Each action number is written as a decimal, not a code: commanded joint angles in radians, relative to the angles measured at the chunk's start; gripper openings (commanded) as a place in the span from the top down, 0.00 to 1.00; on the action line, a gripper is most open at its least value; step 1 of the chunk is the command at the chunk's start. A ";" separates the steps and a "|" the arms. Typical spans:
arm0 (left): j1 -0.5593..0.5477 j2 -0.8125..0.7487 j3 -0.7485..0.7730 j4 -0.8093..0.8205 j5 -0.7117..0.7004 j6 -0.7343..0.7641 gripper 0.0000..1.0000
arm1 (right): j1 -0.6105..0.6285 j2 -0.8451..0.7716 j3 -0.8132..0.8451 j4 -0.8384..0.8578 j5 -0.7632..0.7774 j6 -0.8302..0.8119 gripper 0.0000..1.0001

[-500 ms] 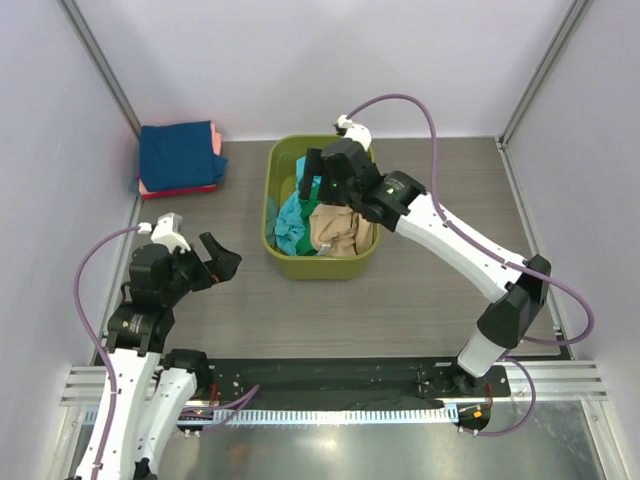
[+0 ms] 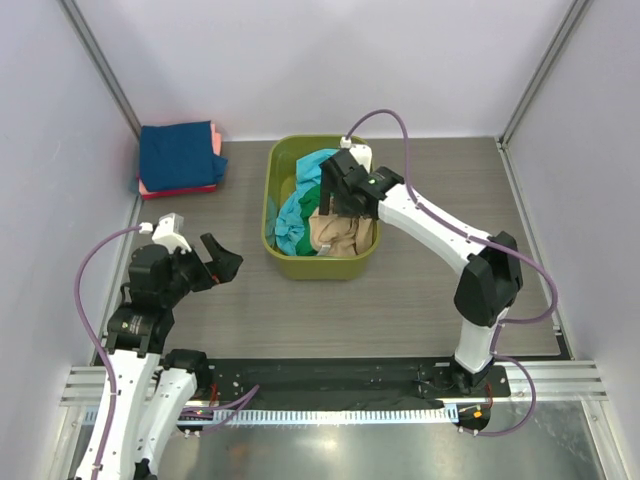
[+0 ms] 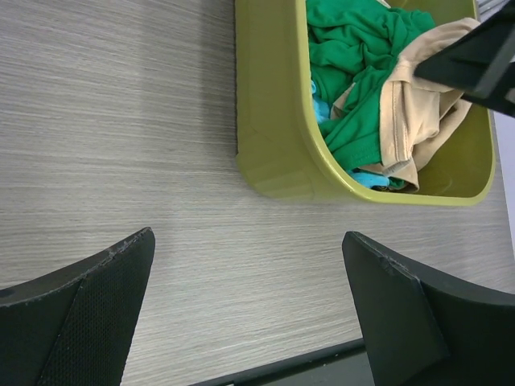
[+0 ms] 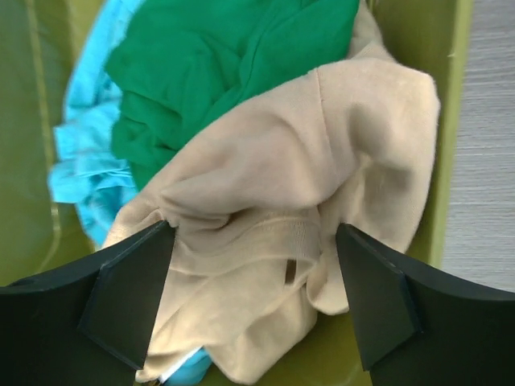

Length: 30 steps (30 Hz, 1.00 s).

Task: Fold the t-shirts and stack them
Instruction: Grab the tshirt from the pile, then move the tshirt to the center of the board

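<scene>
A tan t-shirt (image 2: 335,235), a green one (image 2: 308,190) and a teal one (image 2: 292,215) lie crumpled in the olive-green bin (image 2: 270,225). My right gripper (image 2: 338,205) is open, lowered into the bin, its fingers (image 4: 133,277) straddling a fold of the tan t-shirt (image 4: 290,217) and pressing against it. The green shirt (image 4: 217,56) and teal shirt (image 4: 80,169) lie beside it. A folded stack with a navy blue shirt (image 2: 178,153) over pink and red ones sits at the far left. My left gripper (image 2: 222,262) is open and empty over the table (image 3: 121,121), left of the bin (image 3: 273,121).
Metal frame posts and white walls enclose the table on three sides. A black rail (image 2: 330,375) runs along the near edge by the arm bases. Bare wood-grain table surface (image 2: 450,200) lies right of the bin.
My right arm has swung in and lowered its gripper into the bin onto the tan t-shirt. The left arm has not moved.
</scene>
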 commanded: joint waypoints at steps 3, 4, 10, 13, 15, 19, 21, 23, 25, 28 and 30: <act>-0.003 0.003 0.020 0.026 0.027 0.011 0.00 | 0.000 0.069 0.017 0.000 -0.003 -0.044 0.35; -0.003 0.006 0.020 0.026 0.026 0.011 0.00 | -0.002 0.073 0.023 0.006 -0.008 -0.054 0.69; -0.003 0.010 0.020 0.025 0.030 0.013 0.00 | -0.002 -0.027 0.184 -0.007 -0.008 -0.123 0.99; -0.001 0.015 0.021 0.026 0.014 0.011 0.00 | -0.002 -0.094 0.403 -0.067 0.043 -0.179 0.99; -0.003 0.026 0.030 0.017 0.036 0.016 0.00 | -0.002 -0.146 0.530 -0.072 0.131 -0.234 0.99; -0.001 0.027 0.035 0.020 0.059 0.023 0.00 | -0.002 -0.397 0.499 0.020 0.392 -0.330 0.99; -0.003 0.024 0.036 0.035 0.063 0.025 0.00 | -0.012 -0.487 0.340 0.060 0.518 -0.362 0.99; -0.003 0.042 0.053 0.052 0.078 0.025 0.00 | -0.031 -0.604 0.152 0.077 0.661 -0.362 0.99; -0.003 0.070 0.065 0.071 0.073 0.014 0.00 | -0.042 -0.676 0.019 0.077 0.751 -0.321 0.98; -0.003 0.167 0.108 0.112 0.084 0.013 0.00 | -0.066 -0.794 -0.213 0.065 0.808 -0.253 0.60; -0.004 0.257 0.150 0.143 0.084 0.014 0.00 | -0.098 -0.837 -0.307 0.036 0.778 -0.220 0.30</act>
